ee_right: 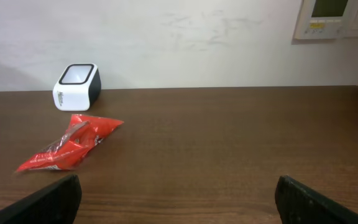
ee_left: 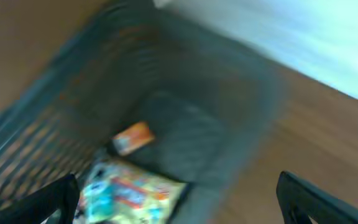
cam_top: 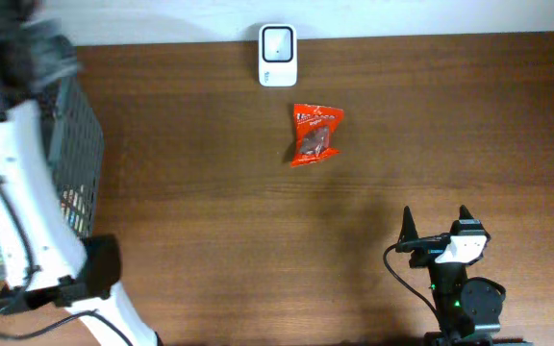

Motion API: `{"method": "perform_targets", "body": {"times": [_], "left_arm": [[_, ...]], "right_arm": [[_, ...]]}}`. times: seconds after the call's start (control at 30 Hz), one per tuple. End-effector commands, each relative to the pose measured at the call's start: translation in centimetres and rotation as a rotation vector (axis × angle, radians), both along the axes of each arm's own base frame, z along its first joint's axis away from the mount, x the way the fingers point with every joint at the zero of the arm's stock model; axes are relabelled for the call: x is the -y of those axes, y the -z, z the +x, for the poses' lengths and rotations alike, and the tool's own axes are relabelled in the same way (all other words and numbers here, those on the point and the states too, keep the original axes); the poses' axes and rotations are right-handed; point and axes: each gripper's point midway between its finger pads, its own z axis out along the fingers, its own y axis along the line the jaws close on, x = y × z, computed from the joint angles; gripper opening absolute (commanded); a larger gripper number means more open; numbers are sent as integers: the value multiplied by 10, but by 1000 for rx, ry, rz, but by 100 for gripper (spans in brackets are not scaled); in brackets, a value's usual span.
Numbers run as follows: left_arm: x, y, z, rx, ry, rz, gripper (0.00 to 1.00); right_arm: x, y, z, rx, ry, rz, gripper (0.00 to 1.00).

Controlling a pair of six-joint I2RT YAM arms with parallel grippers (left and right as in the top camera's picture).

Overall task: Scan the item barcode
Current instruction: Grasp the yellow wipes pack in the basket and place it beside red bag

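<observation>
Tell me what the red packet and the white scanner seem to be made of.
Red packet: probably thin glossy plastic film; it is crinkled and catches light. White scanner: likely hard smooth plastic, judging by its rounded moulded shell.

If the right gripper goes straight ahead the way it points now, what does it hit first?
Probably nothing until the wall; the packet and scanner lie left of its line.

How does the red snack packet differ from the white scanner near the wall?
The red snack packet is crinkled and lies flat; the white scanner is a rigid rounded box standing upright. The packet lies nearer the middle; the scanner sits at the far edge by the wall. Both rest on the wooden table, apart.
</observation>
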Motion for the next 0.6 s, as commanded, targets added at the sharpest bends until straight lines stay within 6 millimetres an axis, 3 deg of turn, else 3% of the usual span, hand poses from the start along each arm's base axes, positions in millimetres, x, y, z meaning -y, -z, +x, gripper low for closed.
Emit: {"method": "perform_targets", "body": {"times": [0.0,0.07,0.1,0.2,0.27,0.3,0.47,0.57], "left_arm": [[-65,36,-24,-32,-191,-179,99],[-101,69,-45,-139,-300,-204,99],[-110,86,-53,-193,-333,-225,99],[-127,162,-80,-413,-412,-318,100],[-124,207,-77,-470,-405,-368,100],[-115,237,-67,-459,-375,-436,100],[-99,305,-35,-348,-302,-569,92],[-90,331,-48,-344,-444,-633,94]], "right_arm": [[3,4,0,-5,15,7,98],[3,4,0,-5,15,7,98],[3,4,0,-5,15,7,98],[3,4,0,-5,15,7,98],[3,4,0,-5,15,7,98],[3,4,0,-5,15,7,98],[3,4,0,-5,15,7,98],[3,4,0,-5,15,7,99]]}}
